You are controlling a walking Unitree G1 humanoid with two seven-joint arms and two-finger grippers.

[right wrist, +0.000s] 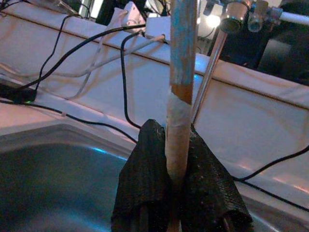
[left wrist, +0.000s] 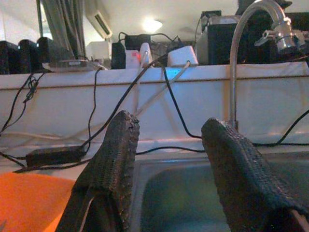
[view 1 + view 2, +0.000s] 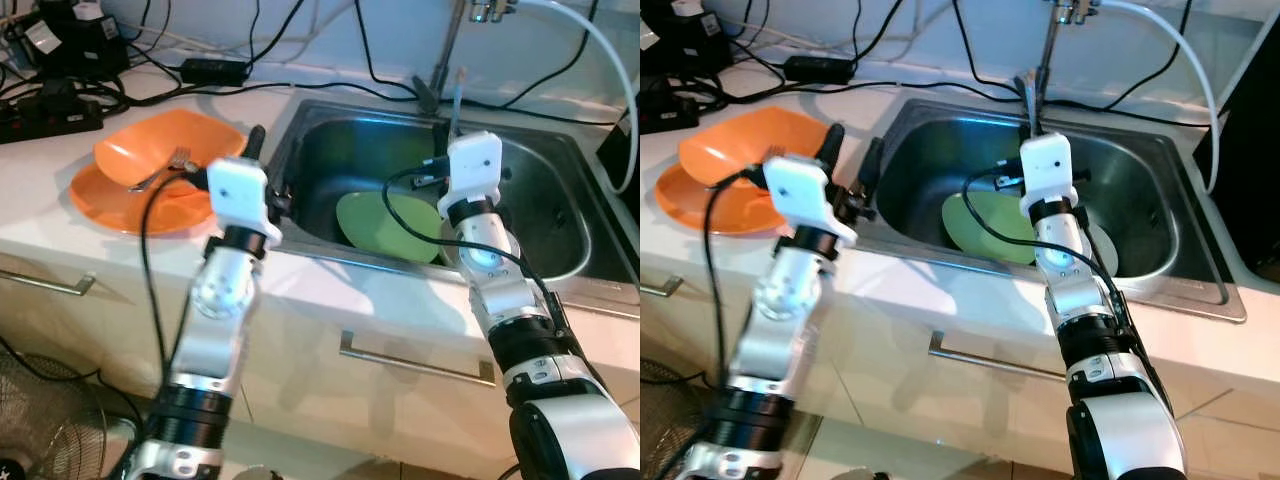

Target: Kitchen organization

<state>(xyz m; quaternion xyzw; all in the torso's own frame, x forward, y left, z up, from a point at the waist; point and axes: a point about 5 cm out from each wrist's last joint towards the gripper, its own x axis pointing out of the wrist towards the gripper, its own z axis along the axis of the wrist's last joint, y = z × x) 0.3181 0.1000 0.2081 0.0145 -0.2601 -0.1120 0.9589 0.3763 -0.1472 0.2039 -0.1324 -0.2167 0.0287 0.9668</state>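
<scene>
A green plate [image 3: 385,225] lies tilted in the steel sink [image 3: 540,170]. Over the sink, my right gripper [image 1: 171,133] is shut on a thin upright stick [image 1: 182,48] with a blue upper part and a white-taped lower part; the stick [image 3: 457,95] rises close to the faucet. My left gripper [image 3: 853,150] hovers open above the sink's left rim with nothing between its fingers [image 2: 111,164]. Left of it, two stacked orange plates [image 3: 150,160] rest on the counter with a fork [image 3: 165,172] lying across them.
A curved faucet [image 2: 236,72] stands behind the sink, with a white hose [image 3: 600,50] arching to the right. Power strips and black cables [image 3: 50,110] crowd the back left of the counter. A drawer handle [image 3: 415,365] runs below the counter edge.
</scene>
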